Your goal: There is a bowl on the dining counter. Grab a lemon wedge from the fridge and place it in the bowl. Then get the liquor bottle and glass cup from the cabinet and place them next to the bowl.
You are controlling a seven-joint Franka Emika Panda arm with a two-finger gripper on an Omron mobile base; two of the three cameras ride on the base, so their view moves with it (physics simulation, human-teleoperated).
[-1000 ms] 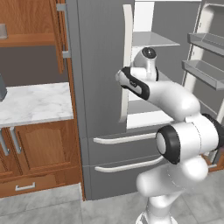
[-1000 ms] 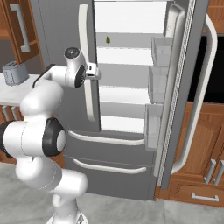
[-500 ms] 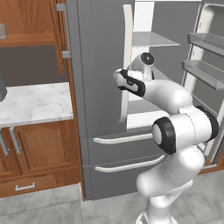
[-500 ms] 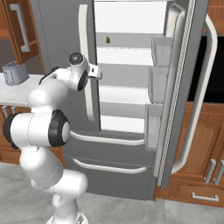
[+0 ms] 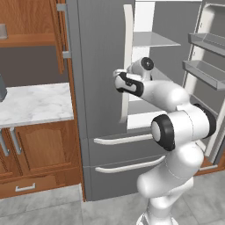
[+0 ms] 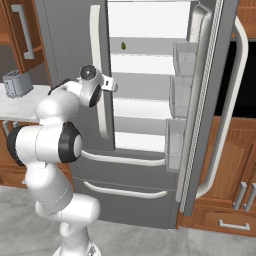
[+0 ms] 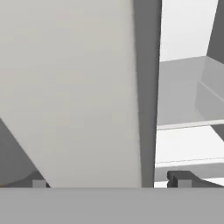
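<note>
Since a second ago I see the arm folded in tighter toward the fridge (image 5: 101,88), its elbow now slightly higher, while the wrist stays up by the closed left door's long pale handle (image 6: 98,75). The base views themselves have not shifted.

From the hand view, that handle (image 7: 83,92) looms so close it blocks most of what I can see, and the gripper (image 7: 109,178) has only its two dark fingertips (image 7: 181,178) poking up either side of it. The jaws stand fully spread, straddling the handle without closing on it; I hold nothing.

In the right base view the gripper (image 6: 110,85) is mostly hidden behind the wrist, just beside the handle. The right door (image 6: 210,100) hangs wide open, its edge cut off at the top. Inside I count three white shelves, and three clear door bins (image 6: 182,90). On the top shelf sits one small dark-green speck, the lemon wedge (image 6: 123,45), too small for me to make out its shape. Below are two drawers with pale horizontal handles. One toaster (image 6: 17,82) sits on the wall counter (image 5: 35,103) at left.
</note>
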